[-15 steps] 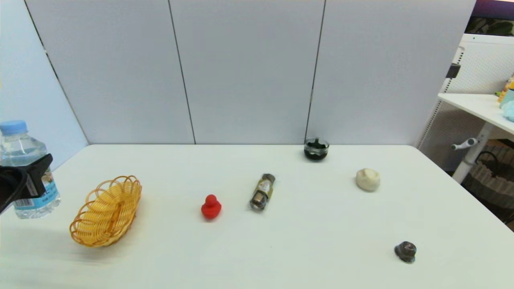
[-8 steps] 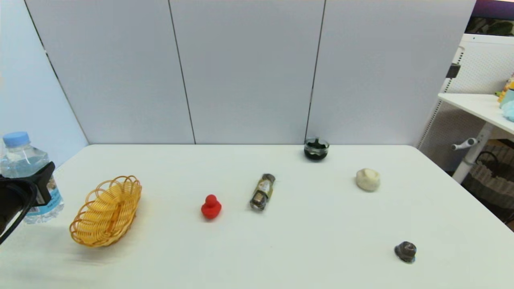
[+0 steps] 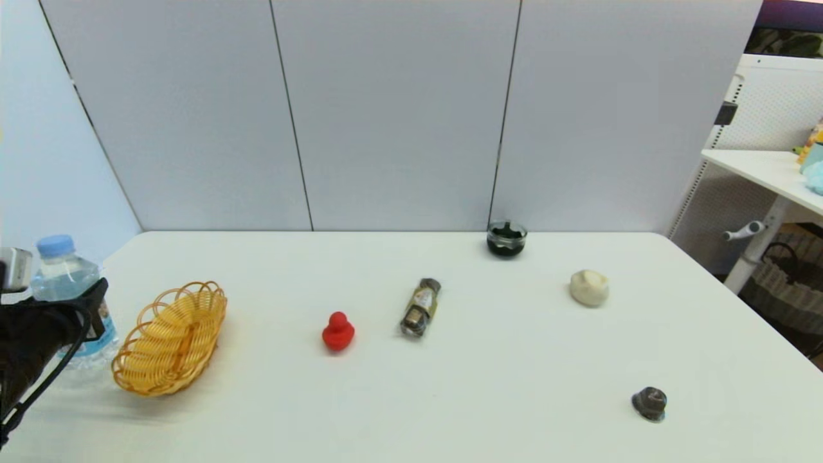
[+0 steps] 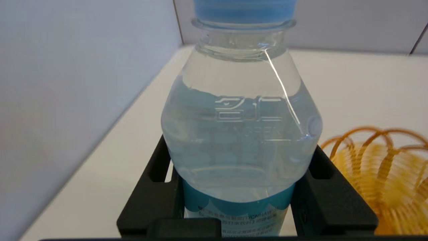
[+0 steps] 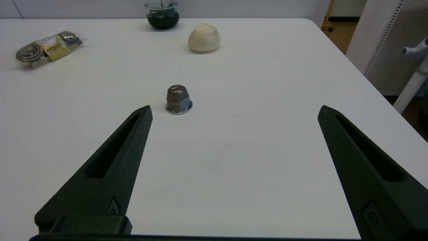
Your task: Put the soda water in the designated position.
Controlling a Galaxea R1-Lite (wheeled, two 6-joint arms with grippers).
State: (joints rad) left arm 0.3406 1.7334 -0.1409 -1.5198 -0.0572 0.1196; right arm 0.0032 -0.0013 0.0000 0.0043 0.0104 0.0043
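From the head view, the soda water stood upright at the far left of the white bench, gripped around its label by the left gripper, with the yellow wire basket just beside it toward the centre. Farther along lay a red duck toy, a small clear-wrapped brown packet with a yellow label, a dark glass bowl near the back wall, a cream lump and a small grey capsule; none of them stood close to the soda water. In the left wrist view the jaws were clamped on the soda water at the top of its blue label, and the basket's loops showed close alongside; whether the base touched the bench could not be told, since the gripper hid it. The right wrist view showed what the head view did not: the right gripper, jaws wide apart and holding nothing, low over the bench with the capsule just ahead of it, the cream lump and bowl beyond.
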